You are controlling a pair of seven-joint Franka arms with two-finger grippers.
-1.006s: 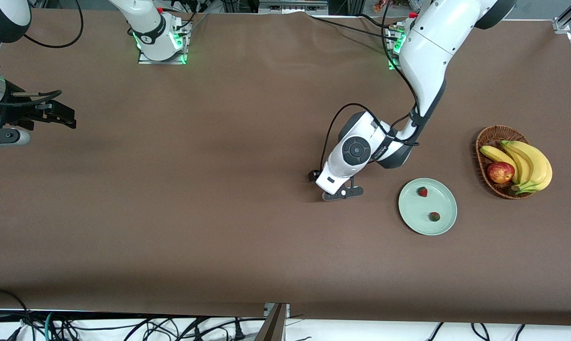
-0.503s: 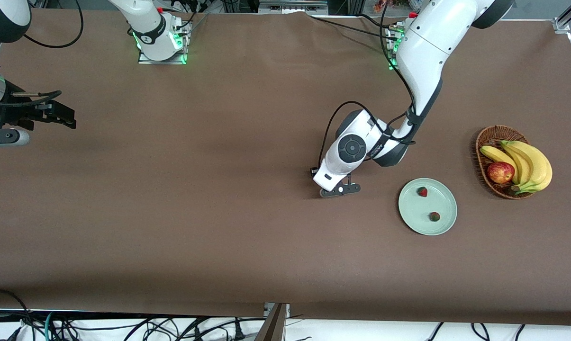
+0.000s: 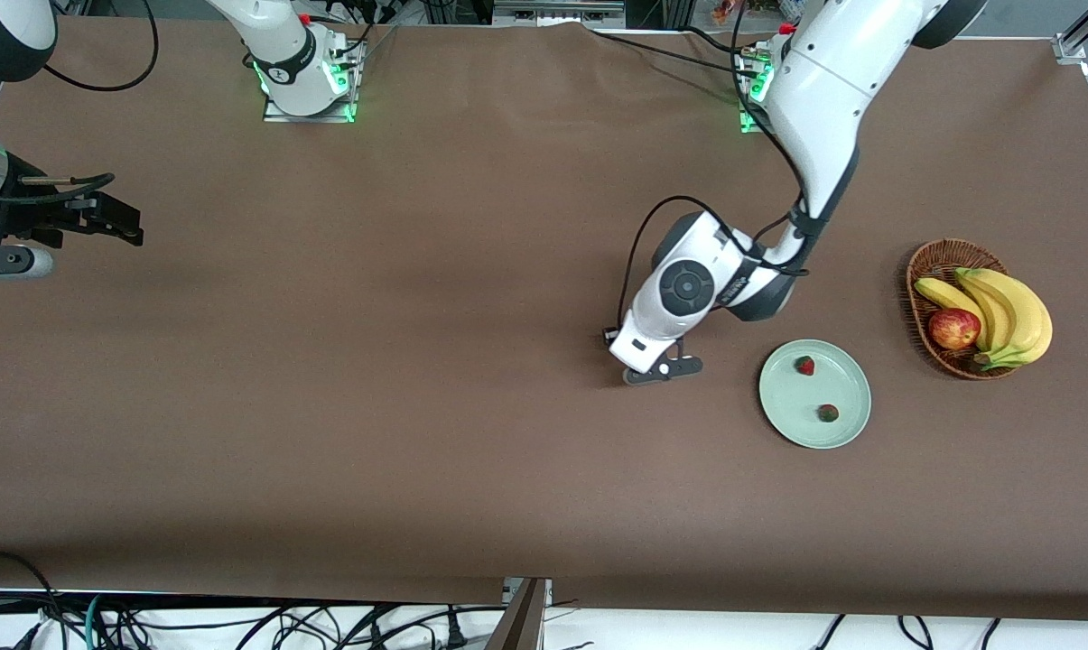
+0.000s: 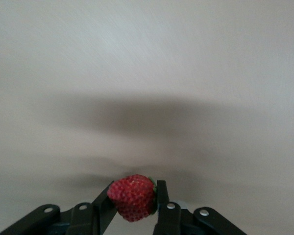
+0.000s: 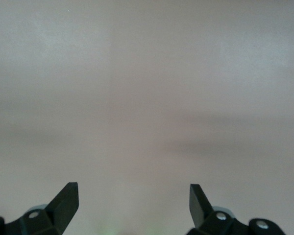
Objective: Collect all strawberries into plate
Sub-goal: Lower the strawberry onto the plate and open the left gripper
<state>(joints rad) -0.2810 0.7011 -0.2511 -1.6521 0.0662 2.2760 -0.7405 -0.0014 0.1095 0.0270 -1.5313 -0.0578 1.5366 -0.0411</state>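
The pale mint-green plate (image 3: 814, 394) lies toward the left arm's end of the table with two strawberries on it, one (image 3: 805, 366) farther from the front camera and one (image 3: 828, 413) nearer. My left gripper (image 3: 661, 368) is low over the brown table beside the plate, toward the right arm's end. In the left wrist view it (image 4: 133, 196) is shut on a third red strawberry (image 4: 132, 197); that berry is hidden in the front view. My right gripper (image 5: 133, 196) is open and empty; the right arm (image 3: 20, 226) waits at its own end of the table.
A brown wicker basket (image 3: 934, 262) with bananas (image 3: 1004, 311) and a red-yellow apple (image 3: 953, 329) stands beside the plate toward the left arm's end. The arm bases (image 3: 309, 81) are along the table edge farthest from the front camera.
My left gripper first drifted away from the plate, then moved back toward it, ending slightly closer to the plate. The right arm has not moved.
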